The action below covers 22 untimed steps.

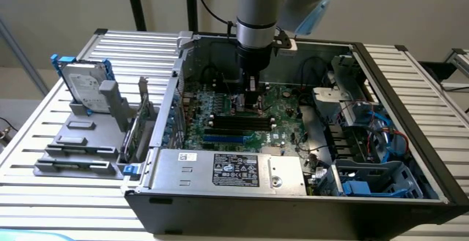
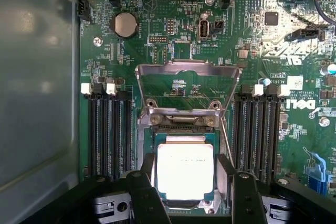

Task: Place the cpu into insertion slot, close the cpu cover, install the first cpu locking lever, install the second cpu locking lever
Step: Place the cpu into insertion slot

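My tool (image 2: 186,184) clasps the cpu (image 2: 185,170) in the slot (image 2: 181,128).
My fingers (image 2: 148,174) grip its two sides; the cover (image 2: 181,113) stands open just beyond the slot's edge.

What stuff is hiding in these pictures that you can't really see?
1. Exterior view: the gripper hides the insertion slot and the cpu.
2. Wrist view: the gripper covers the insertion slot's near edge, and I cannot tell whether the cpu is fully seated.
3. Exterior view: the print on the power supply label is too small to read.
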Available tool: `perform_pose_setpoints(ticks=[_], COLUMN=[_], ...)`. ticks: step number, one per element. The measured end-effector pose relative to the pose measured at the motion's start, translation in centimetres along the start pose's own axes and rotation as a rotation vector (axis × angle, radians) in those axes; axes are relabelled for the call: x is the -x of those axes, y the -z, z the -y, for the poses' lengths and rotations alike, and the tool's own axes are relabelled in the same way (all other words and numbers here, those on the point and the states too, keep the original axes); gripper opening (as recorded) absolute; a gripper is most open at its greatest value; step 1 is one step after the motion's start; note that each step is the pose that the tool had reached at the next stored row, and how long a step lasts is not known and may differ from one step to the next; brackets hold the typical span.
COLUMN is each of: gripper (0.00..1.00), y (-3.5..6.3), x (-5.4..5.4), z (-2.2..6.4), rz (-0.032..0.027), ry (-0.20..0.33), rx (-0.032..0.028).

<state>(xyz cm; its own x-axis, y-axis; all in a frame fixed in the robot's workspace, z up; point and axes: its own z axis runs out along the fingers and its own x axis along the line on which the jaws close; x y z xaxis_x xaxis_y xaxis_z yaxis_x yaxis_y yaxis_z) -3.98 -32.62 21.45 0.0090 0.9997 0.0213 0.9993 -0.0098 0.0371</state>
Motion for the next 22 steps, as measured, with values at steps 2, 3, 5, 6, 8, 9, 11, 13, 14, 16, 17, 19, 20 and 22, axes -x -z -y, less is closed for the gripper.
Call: perform_pose_setpoints(ticks=[2, 3, 5, 6, 8, 9, 11, 13, 14, 16, 17, 19, 20, 22], gripper=[0.55, 0.55, 0.55, 0.55, 0.55, 0.55, 0.55, 0.55, 0.55, 0.55, 0.55, 0.55, 0.55, 0.55], y=[-0.11, -0.16, -0.24, -0.27, -0.33, -0.36, -0.45, -0.59, -0.68, -0.83, -0.88, -0.92, -0.94, -0.98], x=[0.0, 0.0, 0.01, 0.01, 0.01, 0.01, 0.01, 0.01, 0.01, 0.02, 0.02, 0.03, 0.02, 0.02], z=[0.0, 0.01, 0.01, 0.01, 0.01, 0.01, 0.02, 0.02, 0.02, 0.03, 0.03, 0.04, 0.03, 0.01], rz=[0.0003, 0.0004, 0.0005, 0.0006, 0.0006, 0.0006, 0.0005, 0.0006, 0.0009, 0.0015, 0.0017, 0.0023, 0.0022, 0.0019], ry=[-0.004, -0.006, -0.007, -0.008, -0.008, -0.008, -0.008, -0.01, -0.011, -0.013, -0.015, -0.016, -0.016, -0.017], rx=[-0.0003, -0.0005, -0.0009, -0.0011, -0.0018, -0.0023, -0.0031, -0.0045, -0.0059, -0.0091, -0.0107, -0.012, -0.0121, -0.0122])
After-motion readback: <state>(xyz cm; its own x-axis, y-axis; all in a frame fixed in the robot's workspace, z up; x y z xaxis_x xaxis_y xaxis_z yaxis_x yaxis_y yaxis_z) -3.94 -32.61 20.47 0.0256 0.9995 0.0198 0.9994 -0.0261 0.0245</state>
